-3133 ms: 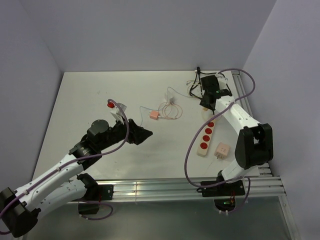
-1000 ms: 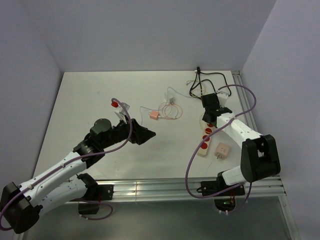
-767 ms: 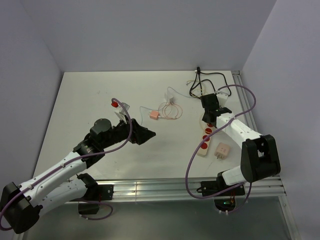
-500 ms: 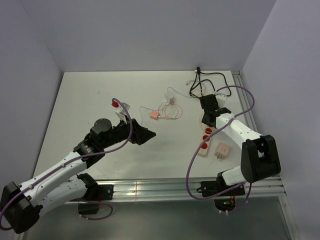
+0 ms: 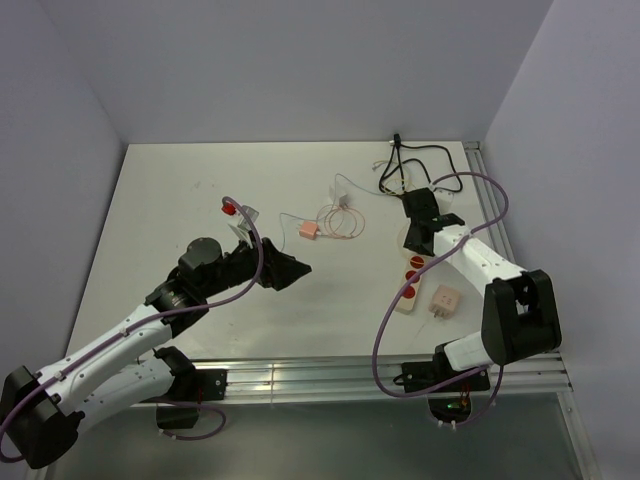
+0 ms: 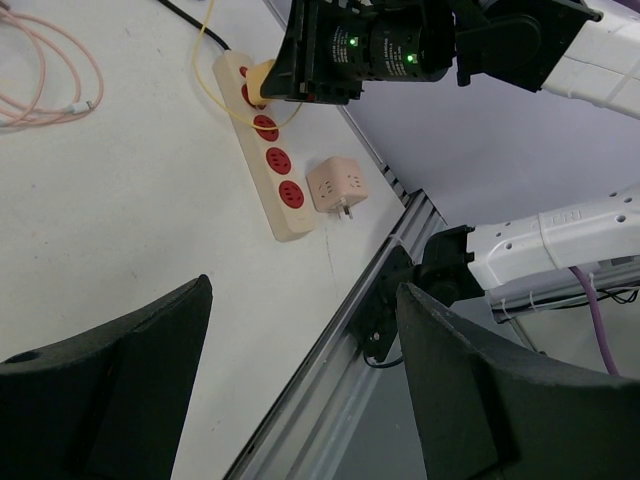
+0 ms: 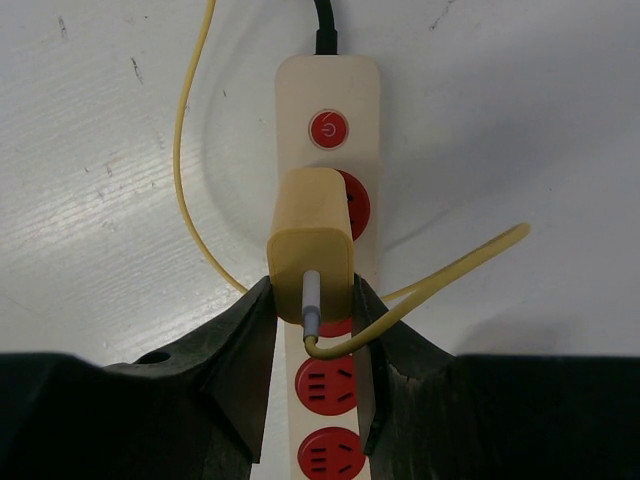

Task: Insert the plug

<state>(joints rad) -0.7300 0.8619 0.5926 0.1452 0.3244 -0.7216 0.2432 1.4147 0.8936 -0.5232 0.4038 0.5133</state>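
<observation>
One tabletop [image 5: 200, 170] carries everything. Two arms reach over it, with one hand each: the left hand [image 6: 300, 290] and the right hand [image 7: 315, 320].

There is one cream power strip [image 7: 328, 90] with one red switch [image 7: 328, 130]. Four red sockets [image 7: 325, 385] show on it, two of them partly hidden.

There is one yellow plug [image 7: 310, 235] on one yellow cable [image 7: 185, 180].

Two pink adapters lie there: one cube adapter [image 5: 445, 299] and one smaller adapter [image 5: 307, 231].

There is one pink cable coil [image 5: 340, 222] and one black cable [image 5: 410, 165].

One small white piece [image 5: 343, 200] is too small to identify.
</observation>
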